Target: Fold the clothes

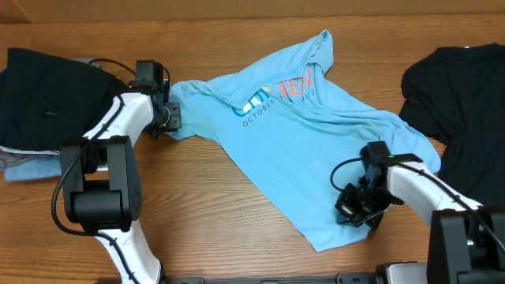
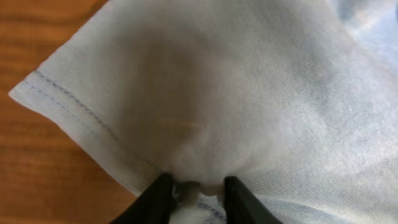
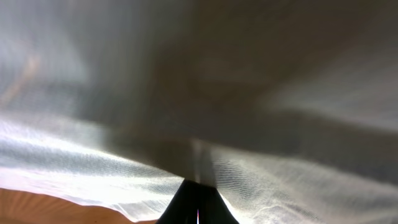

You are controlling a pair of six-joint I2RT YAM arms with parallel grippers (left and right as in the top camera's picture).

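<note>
A wooden table (image 1: 237,225) was spread with the sky-blue T-shirt (image 1: 316,142) at its middle, a black shirt (image 1: 465,87) at right and dark garments (image 1: 39,102) at left. The left gripper (image 1: 170,118) was lowered onto the left sleeve, jaws drawn narrowly onto a pucker of cloth. The right gripper (image 1: 357,207) was closed tight on the T-shirt's near-right part.

Overhead looks down on the table (image 1: 237,213); 2 wrist views hug the shared T-shirt (image 1: 316,150).

Table (image 1: 237,209): wood, brown grain.
Black shirt (image 1: 465,87): loosely spread, right edge.
Stack (image 1: 35,138): left edge; black garment (image 1: 47,99) on top, blue layer (image 1: 31,170) lowest.
</note>
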